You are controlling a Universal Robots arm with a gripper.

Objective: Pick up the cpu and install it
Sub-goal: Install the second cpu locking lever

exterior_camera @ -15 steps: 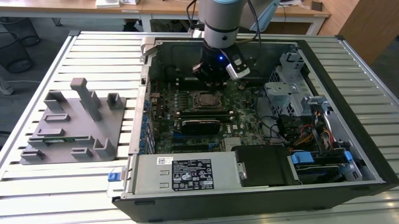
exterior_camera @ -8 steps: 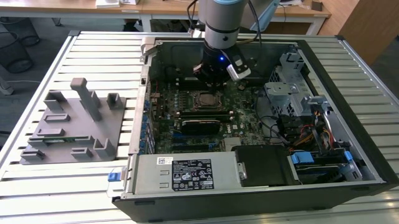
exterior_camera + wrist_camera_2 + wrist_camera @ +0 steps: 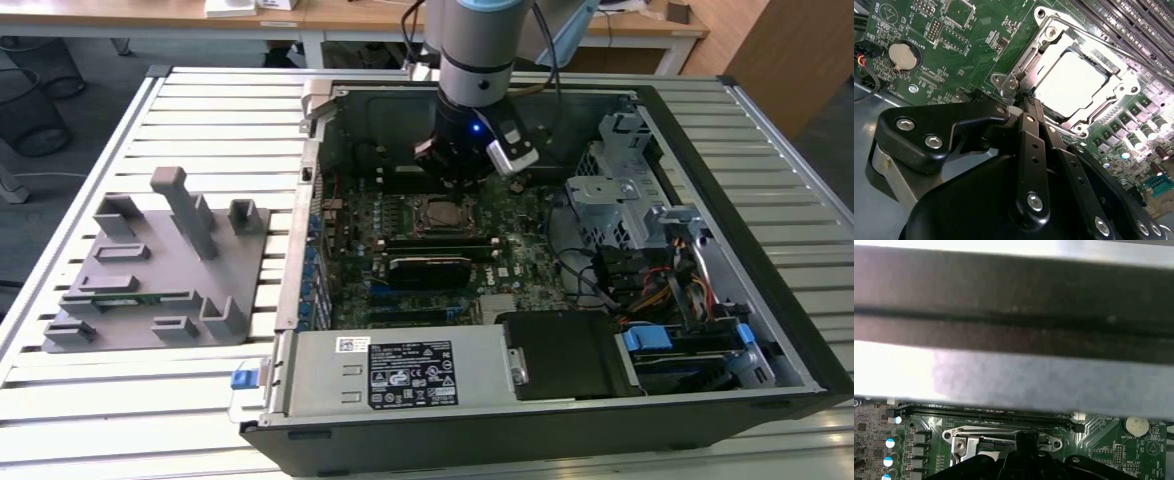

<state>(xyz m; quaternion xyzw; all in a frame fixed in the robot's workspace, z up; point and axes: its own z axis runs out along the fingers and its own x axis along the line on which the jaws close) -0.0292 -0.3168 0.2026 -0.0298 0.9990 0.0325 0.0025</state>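
Slatted table (image 3: pixel 160 120), one cpu (image 3: pixel 1074 82) socketed

Evenly bright over bench (image 3: pixel 160 400) | blown-out glare on cpu (image 3: pixel 1074 82) in second wrist view | blurred near case wall (image 3: pixel 1014 385) in first wrist view

The cpu (image 3: pixel 1074 82), a flat square chip with a bright silver top, lies level in the socket frame (image 3: pixel 1051 42) on the motherboard (image 3: pixel 964 30) below me, its metal bracket closed around the edges, and in the exterior view it shows as a small pale square (image 3: pixel 438 212) mid-board
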